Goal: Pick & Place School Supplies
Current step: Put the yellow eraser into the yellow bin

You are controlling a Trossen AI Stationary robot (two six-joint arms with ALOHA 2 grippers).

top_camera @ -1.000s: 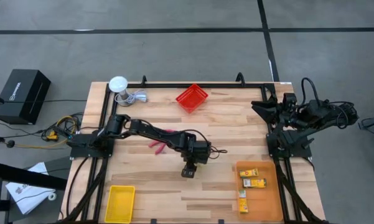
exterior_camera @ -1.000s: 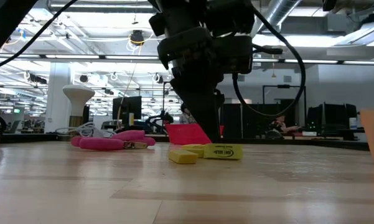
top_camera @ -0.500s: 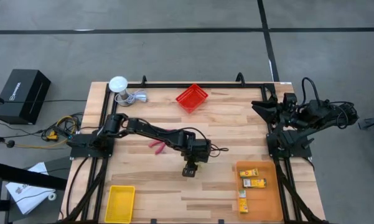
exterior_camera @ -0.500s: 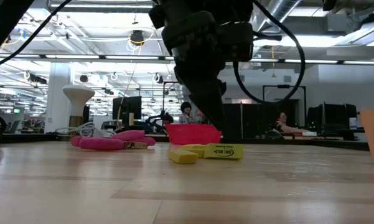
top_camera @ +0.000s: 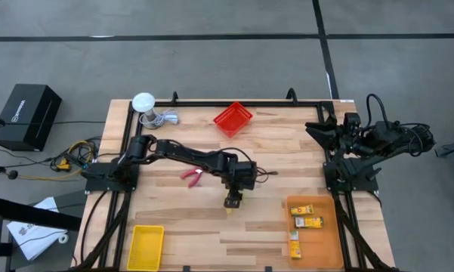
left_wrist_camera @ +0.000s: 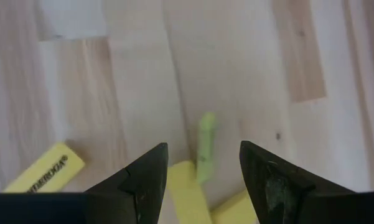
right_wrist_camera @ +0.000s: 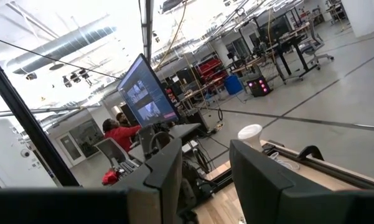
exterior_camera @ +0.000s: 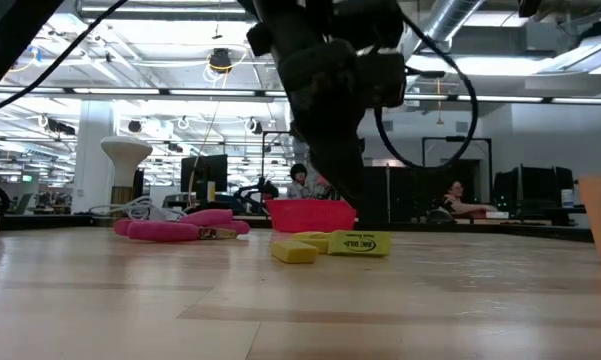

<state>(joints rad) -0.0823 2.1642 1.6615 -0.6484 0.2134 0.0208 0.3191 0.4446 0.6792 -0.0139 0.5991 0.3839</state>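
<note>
- Yellow pieces sit mid-table, and the left gripper (top_camera: 231, 201) hangs right over them, jaws half open, nothing between them.
- Between its fingers in the left wrist view lies the slim green-yellow stick (left_wrist_camera: 205, 145), long axis running straight away from the fingers, so the jaws straddle it across its narrow width.
- Beside it lie a yellow eraser block (left_wrist_camera: 45, 168) and more yellow pieces (exterior_camera: 296, 251), angled differently.
- Left arm is clearly nearer; the right gripper (top_camera: 326, 130) waits at the far right edge, jaws partly apart, empty.
</note>
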